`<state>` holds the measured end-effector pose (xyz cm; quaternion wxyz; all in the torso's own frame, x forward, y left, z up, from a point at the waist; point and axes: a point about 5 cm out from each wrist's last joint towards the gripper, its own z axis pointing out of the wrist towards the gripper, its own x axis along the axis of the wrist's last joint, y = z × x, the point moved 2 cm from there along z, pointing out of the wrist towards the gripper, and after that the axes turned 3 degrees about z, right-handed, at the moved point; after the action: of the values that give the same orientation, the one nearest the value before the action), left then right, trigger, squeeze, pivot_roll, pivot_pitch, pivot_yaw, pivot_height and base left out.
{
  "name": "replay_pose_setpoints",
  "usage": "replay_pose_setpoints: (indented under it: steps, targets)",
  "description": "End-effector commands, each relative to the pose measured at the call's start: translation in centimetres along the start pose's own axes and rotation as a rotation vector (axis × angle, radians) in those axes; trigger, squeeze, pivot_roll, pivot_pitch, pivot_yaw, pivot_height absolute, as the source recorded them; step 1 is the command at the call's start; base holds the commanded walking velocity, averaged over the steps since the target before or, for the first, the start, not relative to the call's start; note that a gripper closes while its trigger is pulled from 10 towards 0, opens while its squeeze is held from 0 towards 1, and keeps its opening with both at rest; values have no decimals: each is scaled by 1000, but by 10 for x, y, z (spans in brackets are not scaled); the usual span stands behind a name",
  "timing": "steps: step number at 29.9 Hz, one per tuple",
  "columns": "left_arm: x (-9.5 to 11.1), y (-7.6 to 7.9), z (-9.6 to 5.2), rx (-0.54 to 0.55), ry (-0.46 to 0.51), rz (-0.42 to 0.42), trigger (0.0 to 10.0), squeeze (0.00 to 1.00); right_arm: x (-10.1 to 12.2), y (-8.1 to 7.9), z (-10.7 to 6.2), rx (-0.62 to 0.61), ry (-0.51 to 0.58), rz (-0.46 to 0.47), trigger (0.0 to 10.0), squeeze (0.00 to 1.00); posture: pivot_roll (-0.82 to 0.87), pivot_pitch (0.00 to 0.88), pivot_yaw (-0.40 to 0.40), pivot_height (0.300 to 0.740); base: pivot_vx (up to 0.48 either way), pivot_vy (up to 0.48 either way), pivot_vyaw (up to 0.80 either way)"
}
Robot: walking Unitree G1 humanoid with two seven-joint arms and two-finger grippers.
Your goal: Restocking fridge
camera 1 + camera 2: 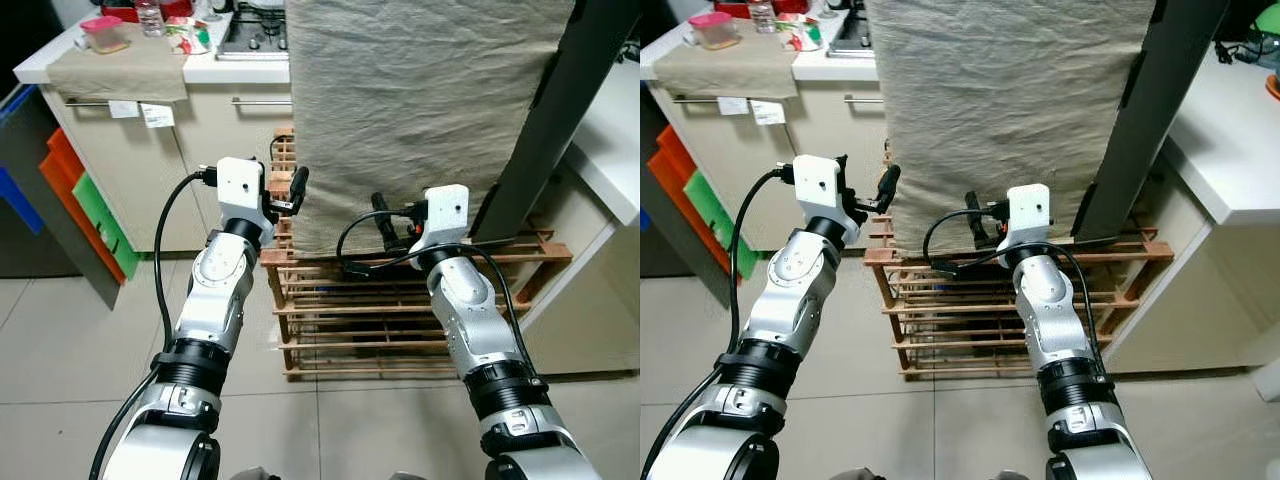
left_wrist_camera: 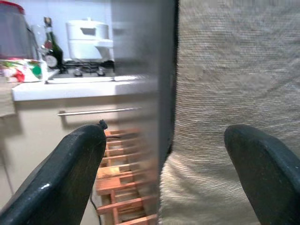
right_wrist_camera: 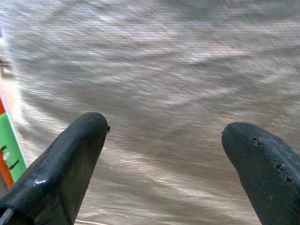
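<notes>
Both end effectors are raised toward the cloth-draped fridge [image 1: 420, 110], and neither holds anything. Left end effector [image 1: 284, 195] sits just at the left edge of the fridge, fingers spread wide, probably lined up there because that edge is where a door could be caught. Right end effector [image 1: 388, 228] points at the lower front of the fridge, fingers also wide apart, close to the beige cloth [image 3: 187, 70] but, as far as I can judge, not touching it. A wooden slatted rack [image 1: 390, 310] stands under and in front of the fridge. Left of the fridge runs a bench [image 1: 200, 68] carrying a pink-lidded container [image 1: 103, 33] and a hob [image 1: 255, 30].

From the left wrist view, a dark vertical gap beside the cloth edge appears, plus a white pot [image 2: 90, 38] and a bottle [image 2: 51, 49] beyond. From the right wrist view comes the cloth's weave close up.
</notes>
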<state>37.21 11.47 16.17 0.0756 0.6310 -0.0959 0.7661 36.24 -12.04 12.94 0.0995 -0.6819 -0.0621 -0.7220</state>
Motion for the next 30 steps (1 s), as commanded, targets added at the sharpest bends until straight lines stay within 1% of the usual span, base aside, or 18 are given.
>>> replay_pose_setpoints:
  steps: [1, 4, 8, 13, 14, 15, 17, 18, 19, 23, 26, 27, 28, 30]
  targets:
    - [8, -2, 2, 7, 30, 13, 10000, 0, 11, 0, 5, 1, 37, -5, 10000, 0, -70, 0, 42, 740, 0, 0, 0]
    - [9, -2, 2, 5, 33, 15, 10000, 0, 12, 3, 7, -7, 41, -7, 10000, 0, -70, 0, 42, 740, 0, 0, 0]
    - [9, -2, 1, 7, 37, 8, 10000, 0, 20, 3, 10, -19, 79, -7, 10000, 0, -65, 0, 45, 740, 0, 0, 0]
    - [9, -3, 0, 11, 36, 9, 10000, 0, 32, -8, 20, 11, 113, -16, 10000, 0, -60, 0, 44, 740, 0, 0, 0]
    - [8, -6, -2, 14, 28, 16, 10000, 0, 37, -13, 24, 24, 124, -19, 10000, 0, -47, 0, 36, 740, 0, 0, 0]
    - [8, -6, -2, 14, 28, 16, 10000, 0, 37, -13, 24, 24, 124, -19, 10000, 0, -47, 0, 36, 740, 0, 0, 0]
    - [4, -10, -7, 18, 10, 32, 10000, 0, 41, -19, 29, 40, 131, -24, 10000, 0, -33, 0, 25, 740, 0, 0, 0]
    - [4, -10, -7, 18, 10, 32, 10000, 0, 41, -19, 29, 40, 131, -24, 10000, 0, -33, 0, 25, 740, 0, 0, 0]
    - [-1, -16, -14, 29, -10, 45, 10000, 0, 43, -23, 33, 51, 131, -29, 10000, 0, -19, 0, 13, 740, 0, 0, 0]
    - [-6, -24, -26, 63, -31, 50, 10000, 0, 45, -29, 38, 67, 128, -41, 10000, 0, 11, 0, -14, 740, 0, 0, 0]
    - [-8, -25, -33, 79, -36, 48, 10000, 0, 45, -31, 39, 78, 127, -43, 10000, 0, 28, 0, -31, 740, 0, 0, 0]
    - [-8, -25, -33, 79, -36, 48, 10000, 0, 45, -31, 39, 78, 127, -43, 10000, 0, 28, 0, -31, 740, 0, 0, 0]
    - [-8, -25, -38, 90, -38, 48, 10000, 0, 45, -33, 41, 84, 123, -44, 10000, 0, 50, 0, -52, 740, 0, 0, 0]
    - [-8, -27, -43, 102, -39, 46, 10000, 0, 46, -35, 44, 91, 120, -47, 10000, 0, 64, 0, -63, 740, 0, 0, 0]
